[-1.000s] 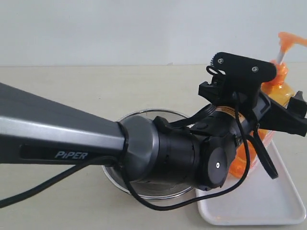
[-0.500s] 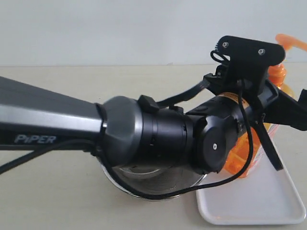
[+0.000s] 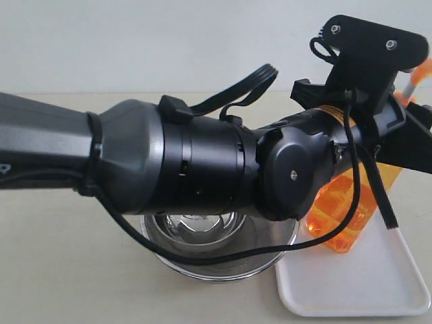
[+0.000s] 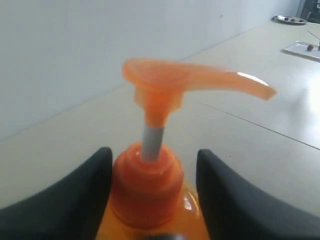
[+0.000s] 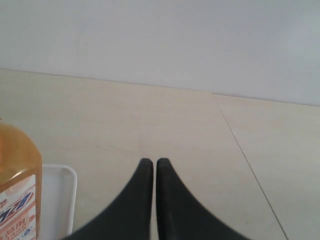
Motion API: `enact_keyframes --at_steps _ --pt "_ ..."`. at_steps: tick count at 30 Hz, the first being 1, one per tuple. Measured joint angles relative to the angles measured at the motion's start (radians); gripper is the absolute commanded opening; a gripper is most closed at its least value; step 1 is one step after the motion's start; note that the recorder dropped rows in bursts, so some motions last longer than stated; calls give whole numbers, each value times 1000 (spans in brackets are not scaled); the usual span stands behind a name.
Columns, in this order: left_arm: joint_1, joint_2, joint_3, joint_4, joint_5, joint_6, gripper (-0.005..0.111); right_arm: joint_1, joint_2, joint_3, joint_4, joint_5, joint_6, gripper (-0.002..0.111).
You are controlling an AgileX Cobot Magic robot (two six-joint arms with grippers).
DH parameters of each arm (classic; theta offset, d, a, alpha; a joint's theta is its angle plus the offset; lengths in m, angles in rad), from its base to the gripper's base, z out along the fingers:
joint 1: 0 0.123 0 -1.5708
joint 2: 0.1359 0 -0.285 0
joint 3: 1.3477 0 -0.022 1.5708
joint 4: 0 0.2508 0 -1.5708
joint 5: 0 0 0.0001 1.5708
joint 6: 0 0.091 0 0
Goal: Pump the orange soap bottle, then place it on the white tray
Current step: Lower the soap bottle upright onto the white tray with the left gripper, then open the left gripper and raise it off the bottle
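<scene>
The orange soap bottle (image 3: pixel 337 216) stands upright on the far left corner of the white tray (image 3: pixel 364 290). My left gripper (image 3: pixel 413 131) is up at its neck. In the left wrist view the left gripper (image 4: pixel 152 152) straddles the orange collar (image 4: pixel 147 185), with one finger (image 4: pixel 90 180) against it and a gap before the other. The pump head (image 4: pixel 190 80) is raised on its white stem. My right gripper (image 5: pixel 151 162) is shut and empty over the table beside the bottle (image 5: pixel 15 190) and the tray (image 5: pixel 57 195).
A round steel mesh strainer (image 3: pixel 216 250) sits on the table just left of the tray, under my left arm. The thick left arm (image 3: pixel 169 169) fills the middle of the exterior view and hides much of the bottle.
My left arm has pushed forward to the right and lifted, so its gripper rose from the bottle's body to its neck. The jaws have narrowed. The bottle stays on the tray.
</scene>
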Motion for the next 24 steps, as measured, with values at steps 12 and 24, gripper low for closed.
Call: enact_keyframes --at_steps 12,24 --pt "19 -10 0 -73 45 51 81 0 -131 0 0 24 -39 0" --pt "28 -132 0 -145 208 147 81 0 -140 0 -2 40 -68 0"
